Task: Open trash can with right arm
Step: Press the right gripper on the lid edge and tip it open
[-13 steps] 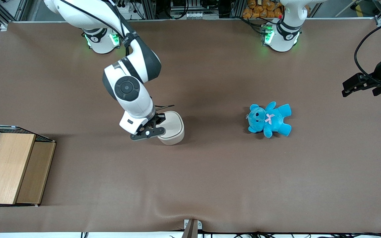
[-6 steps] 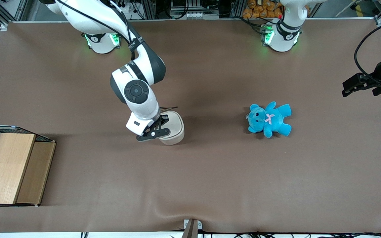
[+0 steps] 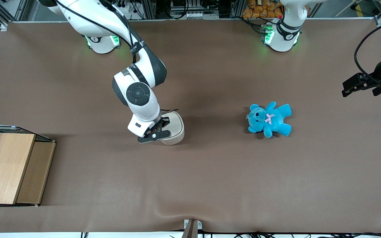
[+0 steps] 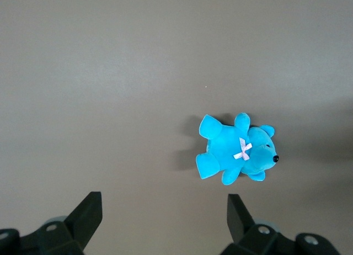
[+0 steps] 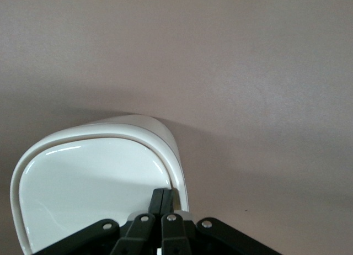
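The cream-white trash can (image 3: 176,125) stands on the brown table with its lid down. It also shows in the right wrist view (image 5: 94,178), where the smooth lid fills the space in front of the fingers. My right gripper (image 3: 163,124) hangs over the part of the lid toward the working arm's end. Its two black fingers (image 5: 158,198) are pressed together, tips down at the lid's surface just inside the rim. Nothing is held between them. The white right arm (image 3: 137,94) leans over the can from above.
A blue teddy (image 3: 269,119) lies on the table toward the parked arm's end, also in the left wrist view (image 4: 237,153). A wooden box with wire mesh (image 3: 10,167) stands at the working arm's end, nearer the front camera.
My right arm has moved down, bringing the gripper closer to the trash can's lid. The can and the teddy have not moved.
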Robot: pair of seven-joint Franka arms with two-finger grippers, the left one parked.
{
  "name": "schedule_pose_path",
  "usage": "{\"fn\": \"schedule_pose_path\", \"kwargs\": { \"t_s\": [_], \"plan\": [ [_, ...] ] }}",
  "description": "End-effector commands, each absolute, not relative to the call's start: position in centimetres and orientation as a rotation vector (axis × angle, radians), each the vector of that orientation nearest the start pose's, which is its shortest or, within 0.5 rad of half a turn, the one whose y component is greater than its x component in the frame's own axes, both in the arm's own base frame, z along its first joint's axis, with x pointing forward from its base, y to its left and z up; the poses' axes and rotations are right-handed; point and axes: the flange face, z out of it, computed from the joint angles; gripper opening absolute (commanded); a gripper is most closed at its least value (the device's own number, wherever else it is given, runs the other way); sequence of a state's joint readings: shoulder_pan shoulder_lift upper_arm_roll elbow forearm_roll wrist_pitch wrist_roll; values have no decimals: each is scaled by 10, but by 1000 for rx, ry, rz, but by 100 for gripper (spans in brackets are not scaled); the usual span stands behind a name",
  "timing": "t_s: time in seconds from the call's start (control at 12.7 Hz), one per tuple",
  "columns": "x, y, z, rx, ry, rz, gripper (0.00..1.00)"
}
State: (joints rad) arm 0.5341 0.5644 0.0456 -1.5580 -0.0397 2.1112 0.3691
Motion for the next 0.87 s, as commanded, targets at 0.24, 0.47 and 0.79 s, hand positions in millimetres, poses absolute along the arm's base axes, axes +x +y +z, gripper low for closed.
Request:
{"fn": "schedule_pose_path", "kwargs": {
  "t_s": [0.24, 0.47, 0.79],
  "plan": [
    [580, 383, 292, -3143, -340, -22, 0],
    [584, 382, 307, -3148, -314, -46, 40],
    [598, 346, 403, -3120, -188, -62, 100]
  ]
}}
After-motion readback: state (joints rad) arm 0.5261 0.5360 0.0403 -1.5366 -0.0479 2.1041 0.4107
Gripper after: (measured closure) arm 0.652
